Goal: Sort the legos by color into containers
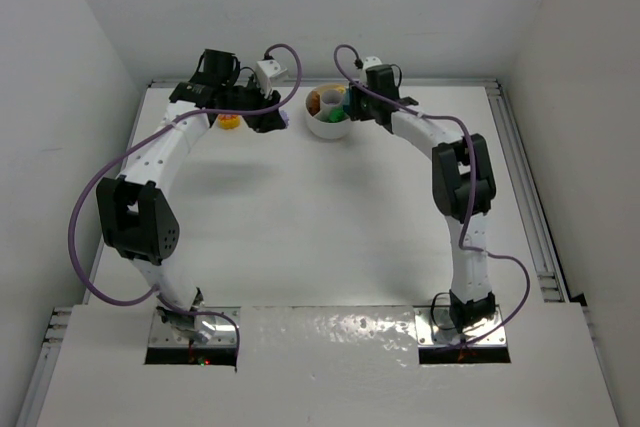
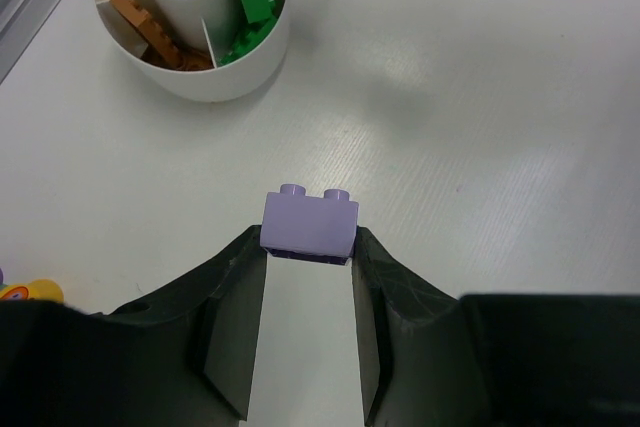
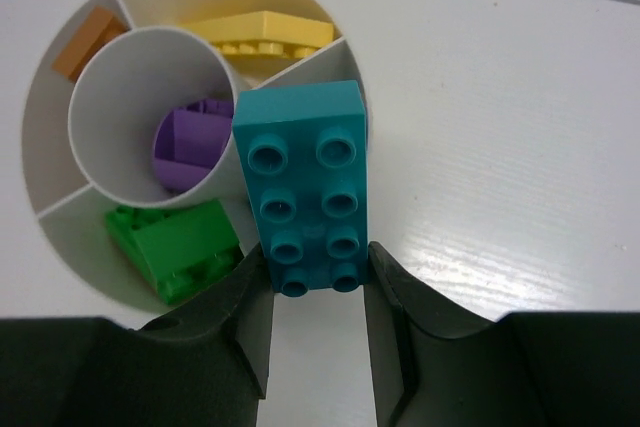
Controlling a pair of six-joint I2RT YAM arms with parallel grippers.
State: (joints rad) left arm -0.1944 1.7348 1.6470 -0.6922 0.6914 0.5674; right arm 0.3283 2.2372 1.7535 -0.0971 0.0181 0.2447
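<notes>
Legos (image 3: pixel 180 242) lie sorted in several sections of the white dish, and each claw has one more brick in its grip.

A white surface (image 1: pixel 320 227) carries everything. Both arms reach to its far side, the left arm (image 1: pixel 140 217) curving in from the left and the right arm (image 1: pixel 460 182) from the right. The dish (image 1: pixel 328 129) stands between their ends, near the far edge.

From the right wrist, the dish (image 3: pixel 45 147) shows a round centre cup (image 3: pixel 120 97) with wedges around it. A yellow plate (image 3: pixel 262 32) lies in the far wedge, an orange brick (image 3: pixel 88 42) in the left one, a green brick (image 3: pixel 180 242) in the near one, and a purple brick (image 3: pixel 190 142) in the cup.

The right claw (image 3: pixel 318 265) is closed to a narrow gap on the near end of a teal brick (image 3: pixel 305 182), studs up, two by four. The brick reaches out over the dish's right-hand wedge and the edge of the centre cup. Whether it touches the dish I cannot tell.

The left claw (image 2: pixel 308 244) is likewise nearly closed, its fingers pressing the two short sides of a lilac brick (image 2: pixel 310 224) with two studs on top. This brick is over bare surface, apart from the dish (image 2: pixel 215 82), which sits up and to the left in that wrist view.

A small yellow piece (image 1: pixel 229 120) lies loose on the surface just beside the left claw (image 1: pixel 270 119).
</notes>
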